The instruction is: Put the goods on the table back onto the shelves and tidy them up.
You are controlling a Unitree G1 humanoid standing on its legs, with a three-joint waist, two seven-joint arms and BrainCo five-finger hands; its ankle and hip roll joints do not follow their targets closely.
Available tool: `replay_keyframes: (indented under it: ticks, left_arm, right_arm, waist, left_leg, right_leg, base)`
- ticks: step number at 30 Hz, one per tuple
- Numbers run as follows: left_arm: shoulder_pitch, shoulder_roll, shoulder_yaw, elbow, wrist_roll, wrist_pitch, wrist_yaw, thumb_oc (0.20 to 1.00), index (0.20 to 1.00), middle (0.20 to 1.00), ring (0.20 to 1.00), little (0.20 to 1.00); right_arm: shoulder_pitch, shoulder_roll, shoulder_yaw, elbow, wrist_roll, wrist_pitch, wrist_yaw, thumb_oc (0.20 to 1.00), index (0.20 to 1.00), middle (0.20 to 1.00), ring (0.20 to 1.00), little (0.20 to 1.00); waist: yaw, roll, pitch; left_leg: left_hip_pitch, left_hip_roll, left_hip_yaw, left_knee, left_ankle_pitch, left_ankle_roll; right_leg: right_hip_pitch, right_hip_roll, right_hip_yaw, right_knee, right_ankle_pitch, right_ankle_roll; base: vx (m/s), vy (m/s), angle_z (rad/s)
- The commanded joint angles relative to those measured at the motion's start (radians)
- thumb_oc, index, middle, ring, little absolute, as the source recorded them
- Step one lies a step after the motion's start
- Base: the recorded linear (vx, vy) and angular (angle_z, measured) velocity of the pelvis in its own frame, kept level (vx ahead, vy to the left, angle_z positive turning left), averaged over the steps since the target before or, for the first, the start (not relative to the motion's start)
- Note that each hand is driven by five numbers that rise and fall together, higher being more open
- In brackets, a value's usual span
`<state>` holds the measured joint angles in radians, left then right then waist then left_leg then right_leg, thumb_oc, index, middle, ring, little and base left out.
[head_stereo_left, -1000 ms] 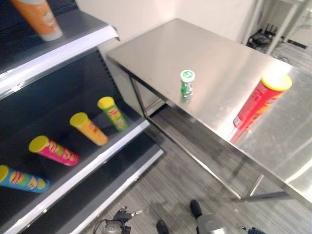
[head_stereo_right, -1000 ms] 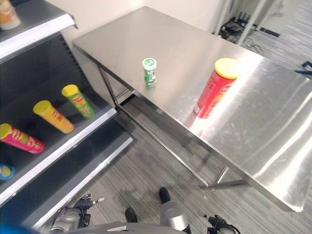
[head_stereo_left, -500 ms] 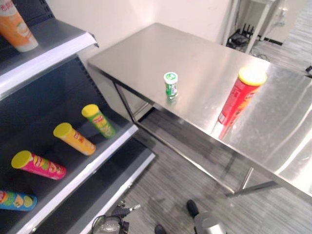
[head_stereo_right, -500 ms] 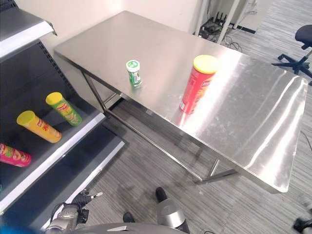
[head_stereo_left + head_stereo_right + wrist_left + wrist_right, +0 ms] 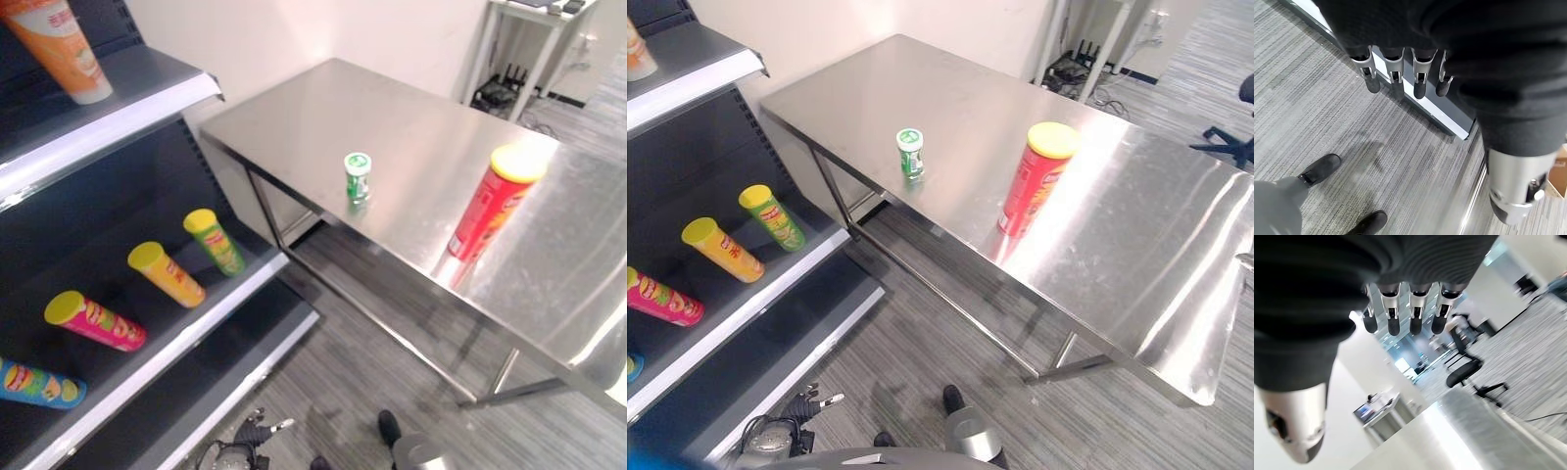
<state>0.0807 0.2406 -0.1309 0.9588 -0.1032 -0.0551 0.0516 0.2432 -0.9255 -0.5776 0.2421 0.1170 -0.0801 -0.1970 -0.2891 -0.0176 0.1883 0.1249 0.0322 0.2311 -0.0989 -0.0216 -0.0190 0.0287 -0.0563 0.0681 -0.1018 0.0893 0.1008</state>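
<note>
Tabletop: stainless-steel tabletop (image 5: pixel 950 88), right of the shelving, its left corner just beside the upper shelf's end.
Goods on tabletop: small green canister with white lid (image 5: pixel 358 177), upright near the near edge; tall red cylindrical can with yellow lid (image 5: pixel 486 208), upright to its right, close to the same edge. The two stand well apart, with bare steel between.
Goods on shelves: dark shelf unit with white-edged boards (image 5: pixel 147 108) at left. On the lower board stand, from right to left, a green can with yellow lid (image 5: pixel 215 240), an orange-yellow can (image 5: pixel 165 273), a pink can (image 5: pixel 93 320) and a blue can (image 5: pixel 37 383), spaced apart. An orange tube (image 5: pixel 64 44) stands on the upper board.
Left hand (image 5: pixel 1396 73): left wrist view, fingers straight and relaxed, grasping nothing, hanging over grey striped carpet (image 5: pixel 1327 112).
Right hand (image 5: pixel 1400 308): right wrist view, fingers straight, released, empty.
View differences: right eye view takes in the tabletop's far right end and a black office chair (image 5: pixel 1232 137); left eye view shows the whole orange tube and the blue can.
Open room: far half of the tabletop bare; carpet open under it and before the shelves.
Room: pale wall behind; white-legged stand (image 5: pixel 519 39) at far right.
</note>
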Motion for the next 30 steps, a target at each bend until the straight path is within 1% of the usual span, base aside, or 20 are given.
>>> replay_keyframes:
  ticks: [1, 3, 8, 11, 17, 25, 26, 28, 30]
  left_arm:
    - [-0.054, 0.083, 0.020, 0.059, 0.016, -0.021, -0.010, 1.000, 1.000, 1.000, 1.000, 1.000]
    - [-0.050, 0.081, 0.021, 0.071, 0.019, -0.019, -0.015, 1.000, 1.000, 1.000, 1.000, 1.000]
    - [-0.048, 0.075, 0.016, 0.075, 0.025, -0.019, -0.018, 1.000, 1.000, 1.000, 1.000, 1.000]
    - [-0.052, 0.076, 0.013, 0.074, 0.025, -0.020, -0.016, 1.000, 1.000, 1.000, 1.000, 1.000]
    - [-0.061, 0.071, 0.007, 0.063, 0.023, -0.028, -0.018, 1.000, 1.000, 1.000, 1.000, 1.000]
    - [-0.058, 0.062, 0.006, 0.085, 0.028, -0.029, -0.016, 1.000, 1.000, 1.000, 1.000, 1.000]
    - [-0.004, 0.036, 0.057, 0.061, -0.005, -0.010, 0.020, 1.000, 1.000, 1.000, 1.000, 1.000]
    - [0.011, 0.019, 0.056, 0.050, -0.015, -0.010, 0.018, 1.000, 1.000, 1.000, 1.000, 1.000]
    - [0.012, 0.015, 0.053, 0.043, -0.015, -0.011, 0.018, 1.000, 1.000, 1.000, 1.000, 1.000]
  right_arm:
    - [-0.050, -0.020, -0.045, 0.015, 0.039, -0.061, 0.014, 1.000, 1.000, 1.000, 1.000, 1.000]
    - [-0.050, -0.010, -0.040, 0.008, 0.075, -0.065, 0.043, 1.000, 1.000, 1.000, 1.000, 1.000]
    - [-0.069, 0.014, -0.026, -0.024, 0.090, -0.077, 0.055, 1.000, 1.000, 1.000, 1.000, 1.000]
    - [-0.092, 0.012, -0.013, -0.046, 0.096, -0.089, 0.057, 1.000, 1.000, 1.000, 1.000, 1.000]
    - [-0.147, 0.006, 0.037, -0.139, 0.117, -0.115, 0.094, 1.000, 1.000, 1.000, 1.000, 1.000]
    - [-0.200, 0.033, 0.131, -0.129, 0.132, -0.115, 0.137, 1.000, 1.000, 1.000, 1.000, 1.000]
    - [-0.146, 0.383, 0.287, 0.029, 0.028, -0.050, 0.000, 1.000, 1.000, 1.000, 1.000, 1.000]
    - [-0.142, 0.383, 0.284, 0.016, 0.013, -0.056, -0.008, 1.000, 1.000, 1.000, 1.000, 1.000]
    - [-0.144, 0.383, 0.280, 0.011, 0.005, -0.059, -0.014, 1.000, 1.000, 1.000, 1.000, 1.000]
  waist:
    - [0.026, -0.067, -0.014]
    - [0.028, -0.065, -0.015]
    - [0.035, -0.059, -0.020]
    - [0.039, -0.058, -0.021]
    - [0.054, -0.055, -0.027]
    - [0.077, -0.051, -0.031]
    - [0.173, -0.008, 0.021]
    - [0.177, -0.004, 0.019]
    - [0.180, -0.004, 0.015]
  left_leg:
    - [0.030, 0.066, 0.016, 0.031, -0.067, -0.051]
    - [0.031, 0.069, 0.011, 0.030, -0.065, -0.054]
    - [0.033, 0.074, 0.006, 0.028, -0.064, -0.057]
    - [0.032, 0.075, 0.003, 0.028, -0.063, -0.058]
    - [0.034, 0.080, -0.003, 0.028, -0.060, -0.062]
    - [0.036, 0.081, -0.014, 0.032, -0.064, -0.061]
    - [-0.017, 0.176, -0.079, 0.138, -0.013, -0.137]
    - [-0.009, 0.180, -0.082, 0.130, -0.011, -0.141]
    - [-0.005, 0.180, -0.082, 0.121, -0.009, -0.141]
  right_leg:
    - [-0.037, -0.130, -0.008, 0.057, -0.063, 0.137]
    - [-0.031, -0.128, -0.014, 0.056, -0.069, 0.134]
    - [-0.021, -0.125, -0.019, 0.051, -0.073, 0.129]
    - [-0.019, -0.123, -0.022, 0.050, -0.075, 0.127]
    - [-0.009, -0.121, -0.033, 0.046, -0.079, 0.123]
    - [0.005, -0.121, -0.042, 0.044, -0.086, 0.118]
    - [0.121, -0.081, -0.222, 0.060, -0.164, 0.055]
    - [0.133, -0.076, -0.233, 0.058, -0.170, 0.050]
    - [0.134, -0.077, -0.236, 0.057, -0.170, 0.051]
  base:
    - [0.01, -0.033, 0.07]
    - [0.01, -0.034, 0.06]
    - [0.01, -0.025, 0.08]
    - [0.00, 0.000, 0.00]
    - [0.00, 0.000, 0.00]
    - [0.01, -0.006, 0.05]
    - [0.00, -0.011, 0.26]
    - [0.01, -0.036, 0.30]
    - [0.01, -0.018, 0.10]
